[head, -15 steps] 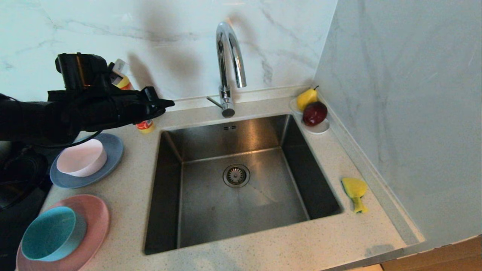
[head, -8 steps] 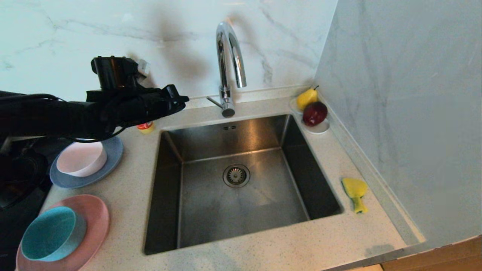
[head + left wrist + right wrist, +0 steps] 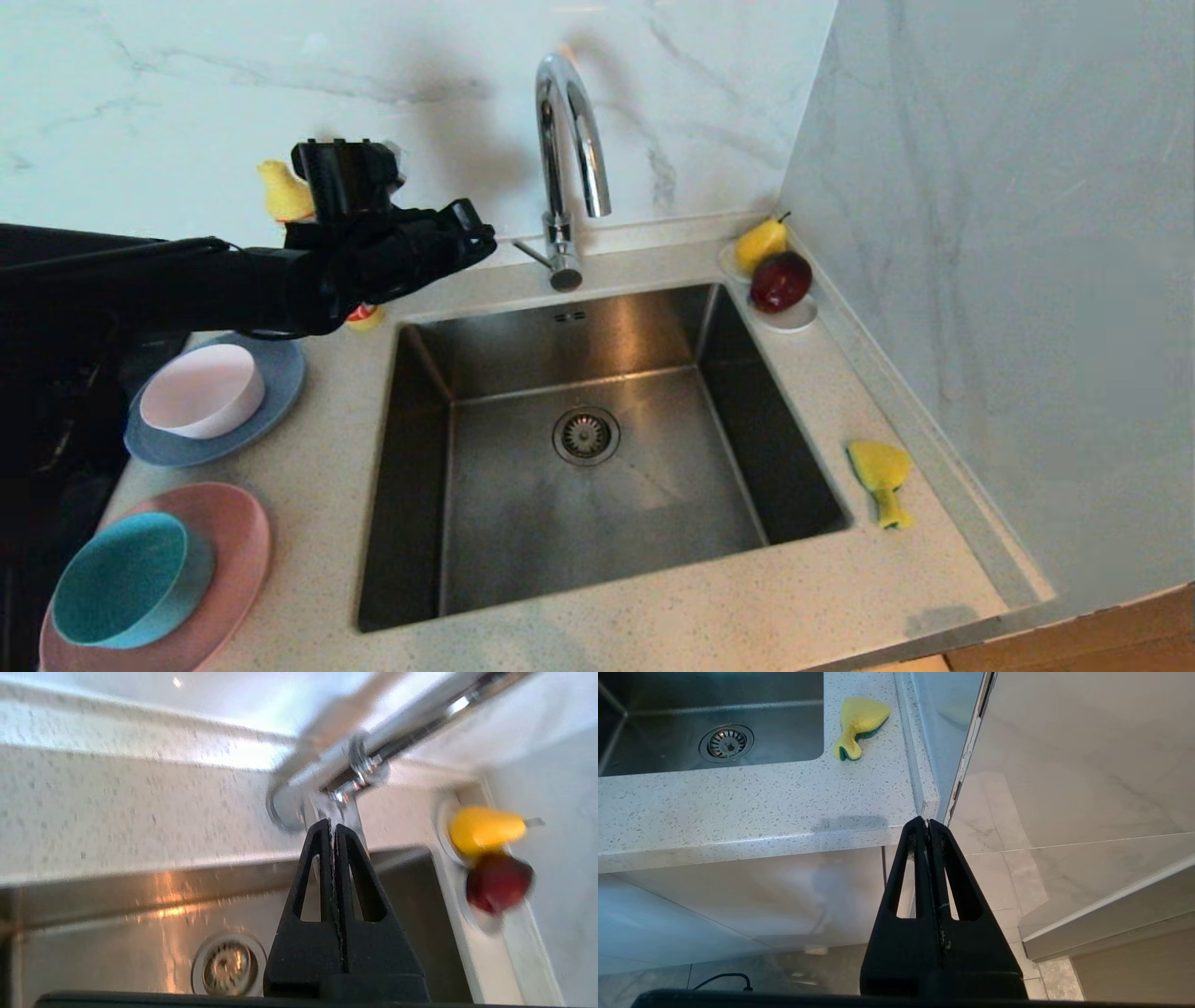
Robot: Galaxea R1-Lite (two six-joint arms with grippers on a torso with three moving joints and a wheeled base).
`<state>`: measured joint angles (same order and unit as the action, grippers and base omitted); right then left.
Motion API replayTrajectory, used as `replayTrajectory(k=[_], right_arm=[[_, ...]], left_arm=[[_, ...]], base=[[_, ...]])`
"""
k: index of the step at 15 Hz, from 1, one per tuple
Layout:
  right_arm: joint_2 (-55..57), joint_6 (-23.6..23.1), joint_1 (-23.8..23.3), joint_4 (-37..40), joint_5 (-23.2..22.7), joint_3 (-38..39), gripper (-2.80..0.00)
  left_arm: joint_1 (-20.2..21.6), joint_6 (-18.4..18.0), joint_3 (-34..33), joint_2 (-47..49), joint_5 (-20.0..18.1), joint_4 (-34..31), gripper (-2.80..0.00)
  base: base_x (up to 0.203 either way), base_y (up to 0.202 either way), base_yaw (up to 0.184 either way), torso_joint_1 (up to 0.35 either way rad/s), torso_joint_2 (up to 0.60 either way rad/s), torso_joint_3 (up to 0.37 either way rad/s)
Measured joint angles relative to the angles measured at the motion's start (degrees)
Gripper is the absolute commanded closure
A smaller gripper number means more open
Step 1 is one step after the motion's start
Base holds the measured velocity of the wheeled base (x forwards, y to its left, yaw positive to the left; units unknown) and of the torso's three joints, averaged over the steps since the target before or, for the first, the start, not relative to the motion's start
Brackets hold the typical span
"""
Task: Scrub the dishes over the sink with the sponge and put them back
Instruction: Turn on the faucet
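Observation:
My left gripper point(image 3: 487, 245) hovers shut and empty above the sink's back-left corner, its tips point(image 3: 331, 823) pointing at the faucet base point(image 3: 336, 765). The steel sink point(image 3: 653, 504) holds nothing. On the counter to its left, a pale bowl point(image 3: 201, 392) sits on the blue-grey plate point(image 3: 280, 373). Nearer me, a teal bowl point(image 3: 126, 579) rests on the pink plate point(image 3: 238, 541). The yellow sponge point(image 3: 880, 476) lies crumpled on the counter right of the sink. My right gripper point(image 3: 927, 822) hangs shut and empty just off and above the counter's front right corner, with the sponge point(image 3: 859, 721) beyond it.
The tall chrome faucet point(image 3: 565, 140) stands behind the sink. A white saucer point(image 3: 794, 320) with a pear point(image 3: 758, 245) and a dark red fruit point(image 3: 780, 280) sits in the back right corner. A yellow bottle point(image 3: 285, 191) stands behind my left arm. A wall runs along the right.
My left arm has swung to the right along the back of the counter, from over the blue-grey plate towards the faucet, gripper shut throughout. Nothing else has moved.

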<state>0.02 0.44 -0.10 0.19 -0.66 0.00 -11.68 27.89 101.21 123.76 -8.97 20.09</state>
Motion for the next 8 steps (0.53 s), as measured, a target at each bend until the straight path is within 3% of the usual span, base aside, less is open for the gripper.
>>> replayTrajectory(k=[2,8], right_arm=[[0.0,0.0,0.0,-0.03,0.0,0.0,0.0],[0.0,0.0,0.0,-0.01,-0.02,0.0,0.0]], left_arm=[[-0.41,0.06,2.71,2.0,1.85,-0.11,0.0],[-0.83,0.79,7.91,5.66,2.47,-0.02,0.0]], base=[[0.0,0.0,0.0,0.0,0.0,0.0],[0.0,0.0,0.0,0.0,0.0,0.0]])
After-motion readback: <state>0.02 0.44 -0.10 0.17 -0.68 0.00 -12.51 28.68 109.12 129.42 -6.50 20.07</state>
